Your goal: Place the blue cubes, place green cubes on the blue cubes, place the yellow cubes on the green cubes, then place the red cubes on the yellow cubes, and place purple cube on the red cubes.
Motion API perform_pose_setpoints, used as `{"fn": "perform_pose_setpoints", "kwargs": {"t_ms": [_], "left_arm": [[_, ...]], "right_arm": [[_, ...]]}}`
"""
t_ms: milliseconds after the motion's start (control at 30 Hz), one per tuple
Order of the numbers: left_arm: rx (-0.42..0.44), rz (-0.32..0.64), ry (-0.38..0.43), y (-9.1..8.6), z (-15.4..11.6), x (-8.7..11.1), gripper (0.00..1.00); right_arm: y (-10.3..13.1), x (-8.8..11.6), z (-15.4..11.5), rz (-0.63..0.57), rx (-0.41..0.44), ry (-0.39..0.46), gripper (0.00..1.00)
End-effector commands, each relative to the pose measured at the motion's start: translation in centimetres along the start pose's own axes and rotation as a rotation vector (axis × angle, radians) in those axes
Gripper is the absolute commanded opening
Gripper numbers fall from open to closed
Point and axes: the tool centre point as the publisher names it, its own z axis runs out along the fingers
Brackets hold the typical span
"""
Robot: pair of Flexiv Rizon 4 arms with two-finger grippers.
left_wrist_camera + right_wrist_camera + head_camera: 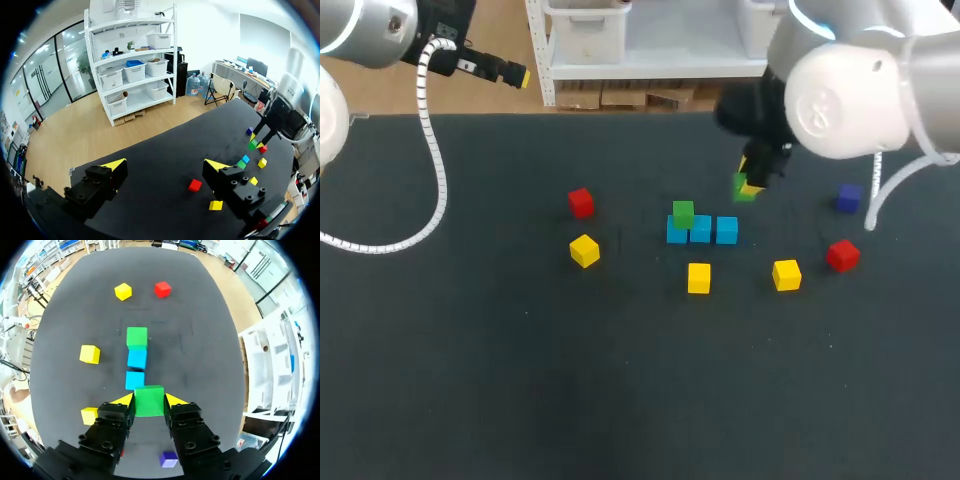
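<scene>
The right gripper (149, 399) was clenched on a green cube (149, 404), one yellow tip against each side face, and hung clear above the table (470, 380). In the wrist view the three blue cubes (137, 359) lay straight ahead of its fingers, close together in a line that ran away from the gripper. The nearest blue (134, 380) lay just beyond the held cube with the middle one past it, both bare, while the farthest carried a second green (137, 336). In the head view the held cube sat behind and to the right of the row's right end. The coming move was therefore probably a short carry forward and down onto the nearest bare blue. The left gripper (165, 172) stood released and held nothing, well apart at the table's far left, so the right arm was the nearer.
</scene>
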Motion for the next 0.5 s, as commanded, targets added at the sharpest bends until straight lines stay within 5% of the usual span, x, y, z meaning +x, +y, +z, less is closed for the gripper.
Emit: {"fn": "perform_pose_setpoints", "kwargs": {"t_ms": [33,500], "left_arm": [[-0.001,-0.001,-0.001,0.0,0.1,0.0,1.0],[-0.001,-0.001,-0.001,0.0,0.1,0.0,1.0]], "right_arm": [[0.2,-0.5,0.8,-0.005,-0.004,0.013,0.0],[1.5,-2.2,2.3,-0.04,0.004,0.056,0.0]]}}
